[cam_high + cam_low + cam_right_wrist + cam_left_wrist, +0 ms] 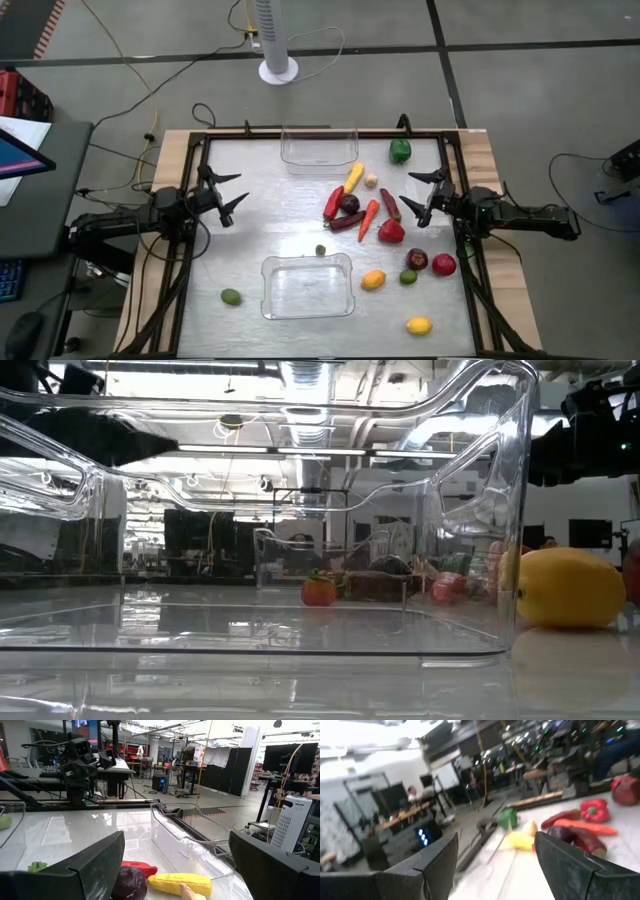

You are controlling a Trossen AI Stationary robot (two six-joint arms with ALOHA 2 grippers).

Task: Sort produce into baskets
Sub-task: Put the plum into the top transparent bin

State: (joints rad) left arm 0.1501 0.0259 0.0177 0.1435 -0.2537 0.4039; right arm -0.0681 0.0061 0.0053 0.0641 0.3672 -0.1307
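Both clear bins stand on the table: one at the far middle (320, 145) and one at the near middle (307, 287). Most produce lies between them toward the right: a green pepper (400, 151), yellow corn (354, 177), a red chili (333, 203), a carrot (368, 220) and a red pepper (391, 232). A lemon (419, 325) and a lime (231, 296) lie near the front. My left gripper (232, 193) is open and empty at the table's left, above the table. My right gripper (415, 195) is open and empty just right of the pile, with the corn (180, 884) ahead of it.
Round maroon (417, 260), red (444, 265), green (408, 277) and orange (373, 280) pieces lie right of the near bin. A small green piece (320, 250) lies just beyond that bin. A black frame (200, 140) edges the table. A white fan base (278, 70) stands on the floor beyond.
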